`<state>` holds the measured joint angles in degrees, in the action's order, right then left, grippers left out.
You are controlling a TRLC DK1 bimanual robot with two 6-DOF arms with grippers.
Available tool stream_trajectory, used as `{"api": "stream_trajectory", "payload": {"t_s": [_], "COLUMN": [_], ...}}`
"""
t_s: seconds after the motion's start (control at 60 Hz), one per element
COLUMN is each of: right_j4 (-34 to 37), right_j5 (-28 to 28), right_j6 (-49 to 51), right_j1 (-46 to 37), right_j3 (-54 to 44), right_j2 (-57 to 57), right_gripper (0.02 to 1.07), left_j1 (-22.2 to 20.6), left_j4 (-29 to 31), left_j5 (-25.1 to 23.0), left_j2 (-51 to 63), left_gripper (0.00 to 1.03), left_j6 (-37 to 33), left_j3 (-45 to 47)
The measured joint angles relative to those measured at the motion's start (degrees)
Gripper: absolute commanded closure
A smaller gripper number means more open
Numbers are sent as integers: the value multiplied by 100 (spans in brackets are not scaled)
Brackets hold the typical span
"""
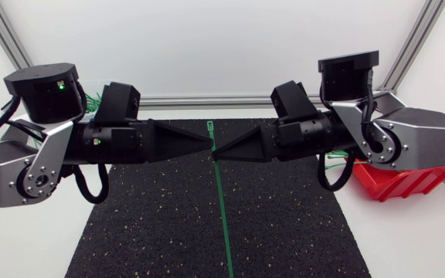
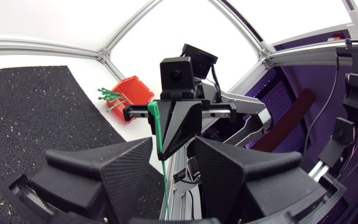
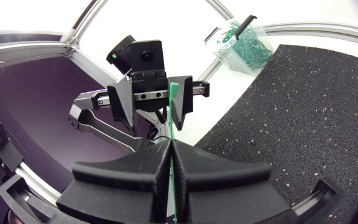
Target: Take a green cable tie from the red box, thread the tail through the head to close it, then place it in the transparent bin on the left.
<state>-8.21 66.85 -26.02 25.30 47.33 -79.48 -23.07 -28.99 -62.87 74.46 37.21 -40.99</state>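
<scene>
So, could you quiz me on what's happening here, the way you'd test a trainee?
1. True or false: the right gripper is shut on the green cable tie.
2. Where does the red box sit? A) at my left side B) at my right side C) dead centre
3. Fill in: the tie hangs ____, not yet closed into a loop.
Key: 1 true; 2 B; 3 straight.

Head overhead; wrist views face each other, sharing cable tie [image 2: 158,132].
</scene>
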Motion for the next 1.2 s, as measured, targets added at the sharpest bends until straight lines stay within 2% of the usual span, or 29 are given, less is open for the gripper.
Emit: {"api": "stream_trajectory", "payload": {"t_s": [0.05,0.167,0.417,0.483,0.65,0.75,1.2], "right_j4": [-4,-4,-20,-20,-20,-20,-85], "right_j5": [0,0,-7,-15,-22,-48,-66], "right_j6": [0,-22,-61,-59,-61,-59,-59], "right_j1": [11,15,55,87,125,129,129], "right_j3": [-31,-122,-157,-162,-166,-170,-245], "right_j2": [7,70,170,170,170,195,278], "right_gripper": [101,101,101,101,101,101,101], "left_j1": [0,0,-11,-26,-42,-63,-74], "left_j4": [-9,-9,-48,-48,-46,-48,-46], "left_j5": [15,17,35,37,42,81,177], "left_j2": [2,2,2,2,2,2,-44], "left_gripper": [67,79,80,88,89,98,99], "left_j6": [33,39,74,74,77,77,203], "left_j3": [-2,-7,-22,-22,-22,-22,-22]}}
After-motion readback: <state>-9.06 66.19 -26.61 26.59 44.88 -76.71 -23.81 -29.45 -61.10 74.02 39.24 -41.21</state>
